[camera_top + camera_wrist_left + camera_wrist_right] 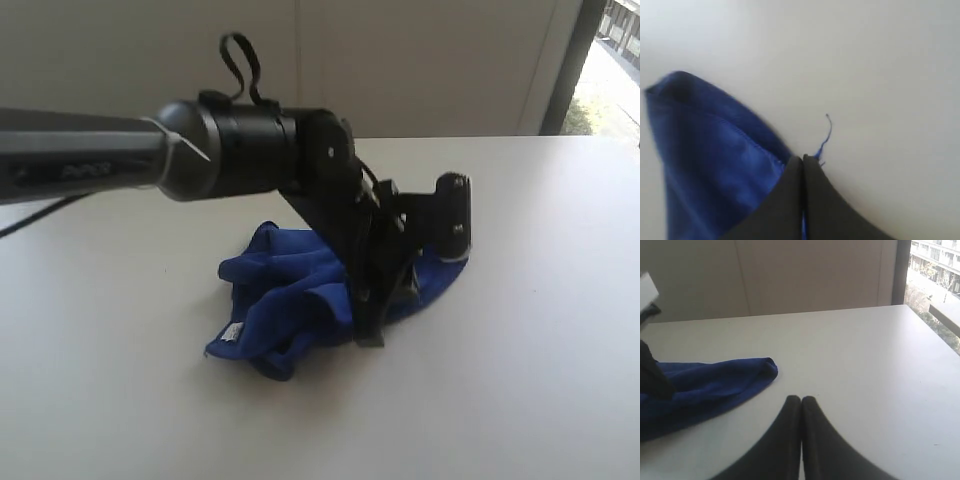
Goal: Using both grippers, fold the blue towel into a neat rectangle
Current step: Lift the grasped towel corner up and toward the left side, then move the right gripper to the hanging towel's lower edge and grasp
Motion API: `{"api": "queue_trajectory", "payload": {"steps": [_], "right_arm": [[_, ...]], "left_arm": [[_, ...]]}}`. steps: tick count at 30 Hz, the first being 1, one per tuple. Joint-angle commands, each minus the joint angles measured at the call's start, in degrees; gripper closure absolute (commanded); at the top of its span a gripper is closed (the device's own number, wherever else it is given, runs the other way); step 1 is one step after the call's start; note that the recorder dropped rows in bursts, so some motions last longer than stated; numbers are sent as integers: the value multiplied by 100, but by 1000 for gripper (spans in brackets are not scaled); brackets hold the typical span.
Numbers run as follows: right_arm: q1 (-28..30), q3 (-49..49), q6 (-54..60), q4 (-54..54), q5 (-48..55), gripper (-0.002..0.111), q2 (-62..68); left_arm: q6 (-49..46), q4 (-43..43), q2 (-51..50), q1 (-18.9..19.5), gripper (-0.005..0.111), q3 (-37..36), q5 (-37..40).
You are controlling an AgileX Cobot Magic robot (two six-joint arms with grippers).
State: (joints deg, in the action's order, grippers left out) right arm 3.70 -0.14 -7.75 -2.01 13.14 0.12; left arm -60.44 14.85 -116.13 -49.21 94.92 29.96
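A soft, deep royal-blue microfibre towel (290, 300) lies bunched and creased near the middle of a plain white table top (540, 380), not spread flat; a small white tag (232, 333) shows at its near left corner in the exterior view. The black left gripper (370, 332), on a thick dark arm (90, 160) reaching in from the left of that view, points steeply down, its tips at the near edge of the cloth, well above the table surface. In the left wrist view its two dark fingers (785, 200) are pressed together with only a hairline seam between them; a sliver of blue cloth is pinched in that seam, and the rest of the towel spreads away to one side of the tips. A thin loose blue thread (827, 131) curls out over the bare table just beyond them. The black right gripper (801, 399) is made out with certainty in its own wrist view only; its fingers lie flat against each other with nothing between them. It is over bare table, near a rounded, folded end of the towel but apart from it; its tips do not touch the table.
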Motion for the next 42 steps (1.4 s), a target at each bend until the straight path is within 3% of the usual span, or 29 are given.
{"api": "queue_trajectory", "payload": {"steps": [1,6,8,14,22,24,26,30,38,42], "right_arm": [[-22,14,-17,9,-218,108,-12],[-22,14,-94,118,-1022,108,-12],[-22,14,-632,400,-1314,108,-12],[-36,14,-2076,400,-700,108,-12],[-329,-177,-2064,516,-872,105,1452],[-558,-416,-2032,504,-1007,98,2076],[-1035,-896,-1881,504,-1277,74,3153],[-1746,-1646,-1706,442,-1543,50,4550],[-3073,-3549,-686,156,-252,56,7373],[-3213,-4040,775,1340,-32,56,8177]], "left_arm": [[373,-812,581,-7,107,50,118],[3083,-4248,1253,198,107,50,794],[3506,-4835,1487,464,107,50,1103],[3520,-4985,2327,1187,107,50,1180],[3497,-5131,2939,1591,107,50,1181],[3497,-5333,2984,1591,107,50,1181],[3497,-5486,3009,1591,107,50,1193],[3497,-5511,3012,1591,107,50,1265],[3497,-5879,3012,1591,107,50,1508],[3497,-5879,3012,1591,107,50,1638]]}}
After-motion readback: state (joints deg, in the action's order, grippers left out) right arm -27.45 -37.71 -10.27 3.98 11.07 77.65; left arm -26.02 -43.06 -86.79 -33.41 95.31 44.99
